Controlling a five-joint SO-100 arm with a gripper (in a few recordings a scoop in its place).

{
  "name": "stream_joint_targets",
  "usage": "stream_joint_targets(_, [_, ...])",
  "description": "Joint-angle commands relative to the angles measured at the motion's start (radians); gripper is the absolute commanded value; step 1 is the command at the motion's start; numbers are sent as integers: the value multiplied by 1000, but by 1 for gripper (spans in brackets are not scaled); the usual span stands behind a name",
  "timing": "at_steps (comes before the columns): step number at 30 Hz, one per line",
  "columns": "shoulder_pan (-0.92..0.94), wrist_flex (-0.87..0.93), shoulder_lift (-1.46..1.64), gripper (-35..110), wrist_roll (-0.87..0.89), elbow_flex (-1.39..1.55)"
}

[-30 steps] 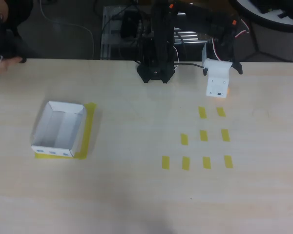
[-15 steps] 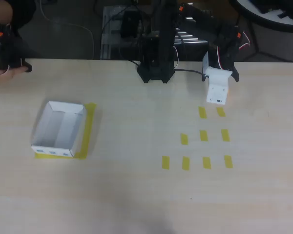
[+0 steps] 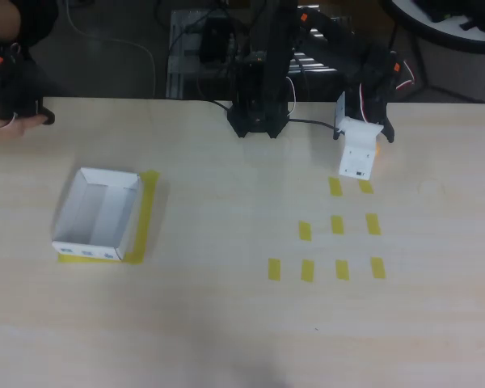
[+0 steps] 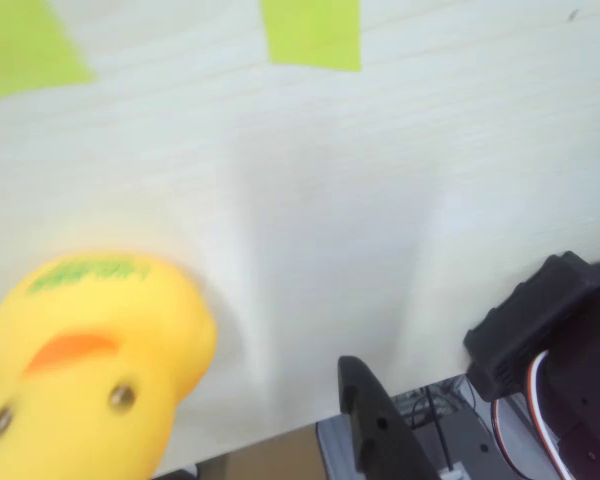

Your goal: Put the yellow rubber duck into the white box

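The yellow rubber duck (image 4: pixel 85 365) fills the lower left of the wrist view, close to the lens and a little blurred, with its orange beak, two small dark eyes and a green mark on its chest turned toward the camera; it appears to sit on the pale wooden table (image 4: pixel 400 170), though where it touches cannot be made out. In the overhead view only a faint orange sliver (image 3: pixel 379 150) shows at the right edge of the white plate on the gripper (image 3: pixel 357 153), in the upper right of the frame near the table's far edge. One dark finger (image 4: pixel 375 425) rises at the bottom centre of the wrist view, to the right of the duck and apart from it; the jaws are apart. Two yellow tape strips (image 4: pixel 312 32) lie at the top of the wrist view, and in the overhead view the same kind of strips (image 3: pixel 337 225) form rows just below the gripper. The white box (image 3: pixel 97 214) stands at the left middle of the overhead view, well apart from the gripper, resting on yellow tape with small blue marks along its lower outer wall. A person's hand (image 3: pixel 8 121) shows at the upper left edge.
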Motion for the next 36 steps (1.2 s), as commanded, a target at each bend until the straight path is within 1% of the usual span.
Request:
stream_joint_targets(1, [21, 20, 2, 57, -2, -97])
stream_joint_targets(5, [32, 5, -25, 56, -2, -104])
stream_joint_targets(8, [34, 0, -43, 48, 3, -121])
stream_joint_targets(10, [35, 3, -61, 38, 11, -146])
stream_joint_targets(14, [32, 18, -123, 22, 35, -225])
stream_joint_targets(16, [31, 20, -160, 9, 63, -272])
stream_joint_targets(19, [23, 3, -198, 1, 104, -324])
stream_joint_targets(23, [8, -15, -199, 0, 138, -360])
stream_joint_targets(27, [35, -21, -92, 0, 183, -394])
stream_joint_targets(32, [149, 11, 106, 0, 179, -457])
stream_joint_targets(36, [295, 29, 293, 0, 176, -502])
